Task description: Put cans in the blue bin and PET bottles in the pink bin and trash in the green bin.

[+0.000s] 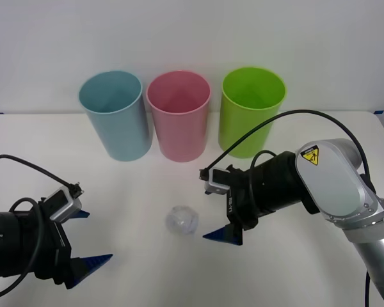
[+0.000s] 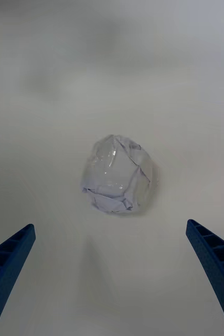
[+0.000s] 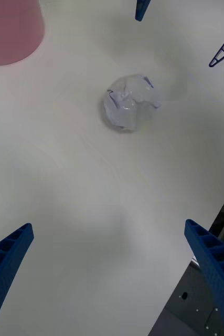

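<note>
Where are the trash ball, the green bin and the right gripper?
trash (image 2: 117, 175), right wrist view, middle of the crumpled film ball.
green bin (image 1: 251, 121), front view, its outer wall.
right gripper (image 2: 112, 273), right wrist view, midway between its open blue fingertips.

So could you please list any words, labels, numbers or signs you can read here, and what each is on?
No readable words or numbers anywhere.
Yellow triangular warning sign with a black symbol, no text, on the right arm.
Blue bin, pink bin, green bin, trash: unmarked.
</note>
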You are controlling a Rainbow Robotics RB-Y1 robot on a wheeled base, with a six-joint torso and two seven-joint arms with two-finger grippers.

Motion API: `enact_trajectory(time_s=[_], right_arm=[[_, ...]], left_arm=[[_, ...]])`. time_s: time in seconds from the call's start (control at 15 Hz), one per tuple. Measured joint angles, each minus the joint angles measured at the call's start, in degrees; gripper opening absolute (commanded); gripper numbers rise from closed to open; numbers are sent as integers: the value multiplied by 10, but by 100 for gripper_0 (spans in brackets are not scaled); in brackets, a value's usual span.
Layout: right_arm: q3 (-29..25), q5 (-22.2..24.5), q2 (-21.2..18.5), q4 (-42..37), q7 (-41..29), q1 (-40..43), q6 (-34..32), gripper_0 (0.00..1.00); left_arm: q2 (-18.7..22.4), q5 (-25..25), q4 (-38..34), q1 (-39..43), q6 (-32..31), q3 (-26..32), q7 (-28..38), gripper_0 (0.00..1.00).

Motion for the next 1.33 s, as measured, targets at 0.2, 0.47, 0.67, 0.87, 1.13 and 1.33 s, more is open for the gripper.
enact_trajectory(time_s=[0.2,0.47,0.67,0.87,1.13,1.33], right_arm=[[0,0,0,0,0,0,0,100],[0,0,0,0,0,0,0,100],[0,0,0,0,0,0,0,100],[0,0,0,0,0,0,0,100],[0,0,0,0,0,0,0,100],[0,0,0,0,0,0,0,100]], left_arm=[[0,23,1,26,17,23,-32,100],[0,52,1,54,46,41,-66,100],[0,66,4,76,52,60,-122,100],[0,72,8,96,52,77,-172,100],[0,84,8,116,42,98,-204,100],[0,88,8,132,41,108,-185,100]])
